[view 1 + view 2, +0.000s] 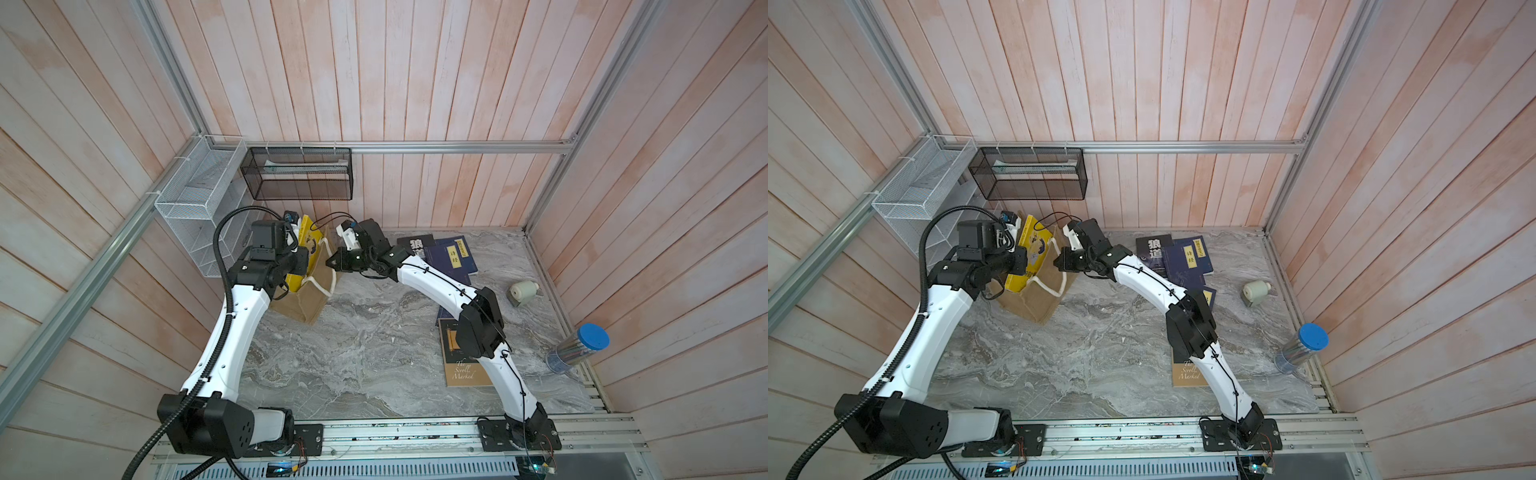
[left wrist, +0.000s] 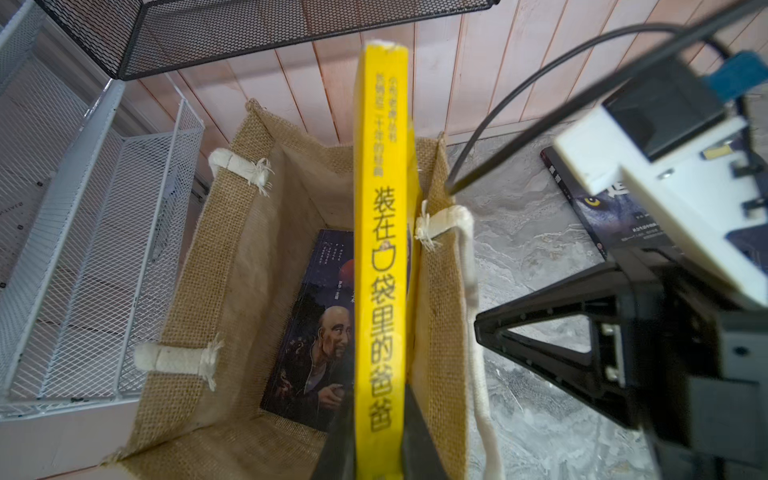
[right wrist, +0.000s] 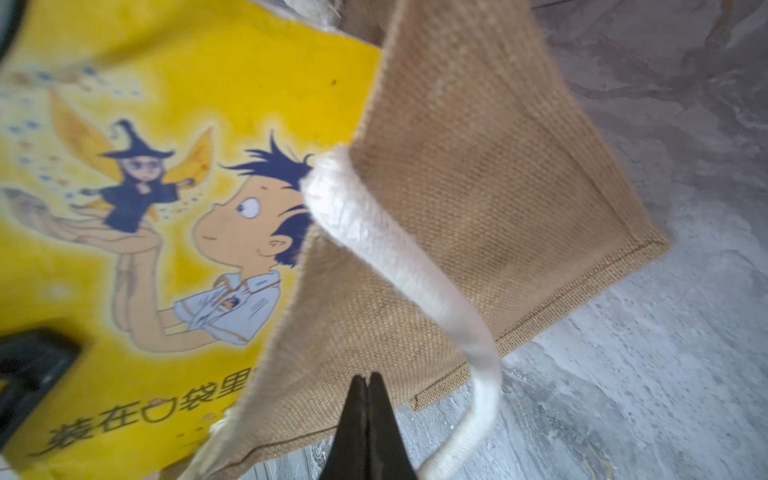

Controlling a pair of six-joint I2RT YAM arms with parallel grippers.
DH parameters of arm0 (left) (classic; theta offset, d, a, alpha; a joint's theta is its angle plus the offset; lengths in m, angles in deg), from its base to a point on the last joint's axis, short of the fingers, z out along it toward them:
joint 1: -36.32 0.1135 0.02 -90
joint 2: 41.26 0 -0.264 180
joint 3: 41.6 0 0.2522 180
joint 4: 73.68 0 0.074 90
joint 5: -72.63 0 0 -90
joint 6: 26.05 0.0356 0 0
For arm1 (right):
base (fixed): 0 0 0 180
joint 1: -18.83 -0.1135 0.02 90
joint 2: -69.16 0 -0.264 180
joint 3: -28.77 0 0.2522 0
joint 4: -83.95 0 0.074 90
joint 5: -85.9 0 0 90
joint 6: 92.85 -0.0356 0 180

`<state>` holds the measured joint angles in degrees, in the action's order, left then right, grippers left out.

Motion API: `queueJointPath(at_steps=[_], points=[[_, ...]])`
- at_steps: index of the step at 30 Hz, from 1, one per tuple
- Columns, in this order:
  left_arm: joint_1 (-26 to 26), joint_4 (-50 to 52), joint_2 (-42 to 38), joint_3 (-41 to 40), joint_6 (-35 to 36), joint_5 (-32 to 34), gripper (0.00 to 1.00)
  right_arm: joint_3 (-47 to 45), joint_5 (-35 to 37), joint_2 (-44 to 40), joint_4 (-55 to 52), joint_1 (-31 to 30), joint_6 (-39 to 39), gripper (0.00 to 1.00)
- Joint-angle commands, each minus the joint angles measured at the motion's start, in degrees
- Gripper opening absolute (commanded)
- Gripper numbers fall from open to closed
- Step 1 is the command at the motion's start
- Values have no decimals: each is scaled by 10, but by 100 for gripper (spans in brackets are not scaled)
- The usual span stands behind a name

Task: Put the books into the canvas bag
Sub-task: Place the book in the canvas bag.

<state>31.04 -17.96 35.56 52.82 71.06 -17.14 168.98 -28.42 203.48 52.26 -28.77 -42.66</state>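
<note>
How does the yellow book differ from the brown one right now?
The yellow book stands on edge, partly down in the bag, pinched by the left gripper; the brown book lies flat on the table, ungripped. The yellow cover shows a cartoon boy; the brown one an English title. Both are thin paperbacks.

The thin yellow cartoon-cover paperback (image 2: 380, 291) clamped in the left gripper (image 2: 374, 409) carries 装在口袋里的爸爸 down its spine. Its cover, just beside the right gripper (image 3: 368, 384), shows 装在口袋里. Near the right gripper, the black paperback (image 1: 1153, 249) reads 狼道 and the navy paperback (image 1: 1183, 272) bears 诗经 on a yellow label (image 1: 1190, 254). Well apart from that gripper, the brown-and-black paperback (image 1: 463, 372) reads "The Scroll Marked".
</note>
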Motion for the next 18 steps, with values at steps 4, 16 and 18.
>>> queueJointPath(at_steps=[4,16,18], points=[[-5,58,21,52,37,-39,0,-64,-2,-62,53,2,2,0],[15,44,136,83,152,-113,0,-146,-2,-115,105,16,-3,0],[17,35,149,74,177,-116,0,-149,-4,-117,102,21,1,0]])
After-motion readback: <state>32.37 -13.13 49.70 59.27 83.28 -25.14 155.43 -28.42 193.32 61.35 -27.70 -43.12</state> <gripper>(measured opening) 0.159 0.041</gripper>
